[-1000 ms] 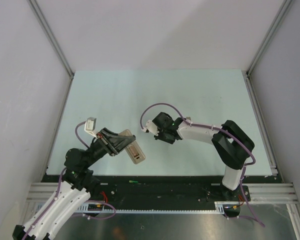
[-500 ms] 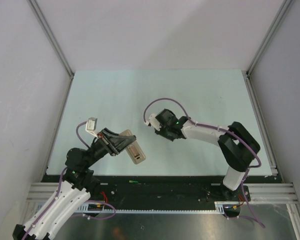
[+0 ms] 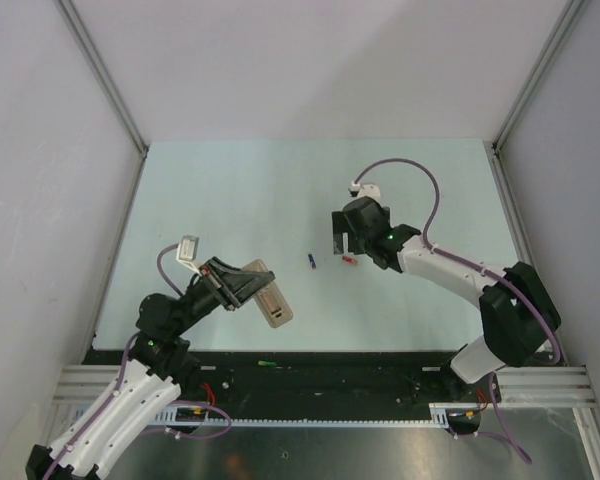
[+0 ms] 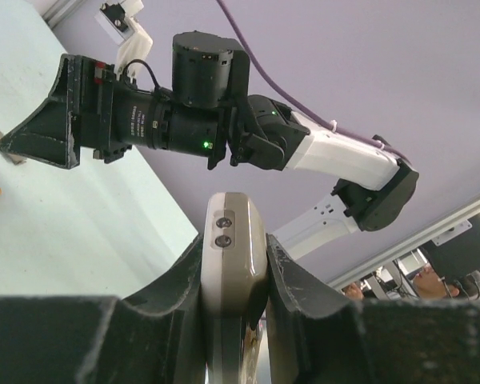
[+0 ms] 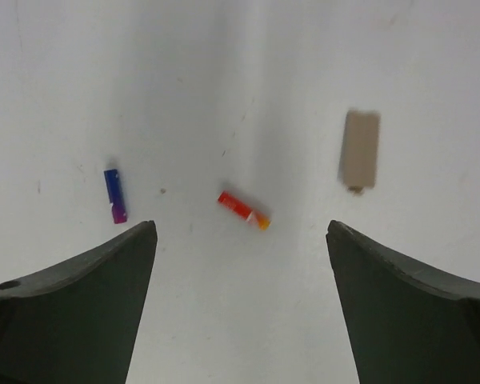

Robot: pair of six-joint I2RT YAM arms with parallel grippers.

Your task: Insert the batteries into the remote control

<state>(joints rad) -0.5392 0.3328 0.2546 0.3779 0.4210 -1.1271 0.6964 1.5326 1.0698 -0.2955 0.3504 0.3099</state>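
The remote control [image 3: 267, 296] is off the table, clamped by its broad faces in the left gripper [image 3: 242, 285] over the near left part of the surface. From the left wrist only its narrow end face with two small dark round spots shows; the rest is cut off by the bottom of that view, and its buttons and screen cannot be made out from above. Two batteries lie loose on the table, well apart from the remote: the dark blue battery [image 5: 115, 194] and the red battery [image 5: 243, 210], near each other but not touching. Just beyond them lies a small flat greyish cover piece [image 5: 359, 150], slightly blurred; from above it is hidden under the right arm. The right gripper [image 5: 240, 240] hangs over the red battery with its jaws spread wide and nothing between them. A tiny green thing [image 3: 267, 363] sits on the dark rail [image 3: 330, 375] at the near edge, too small to identify. The table [image 3: 230, 190] is pale mint, enclosed by plain grey-white walls [image 3: 310, 70] with metal corner posts [image 3: 105, 75].
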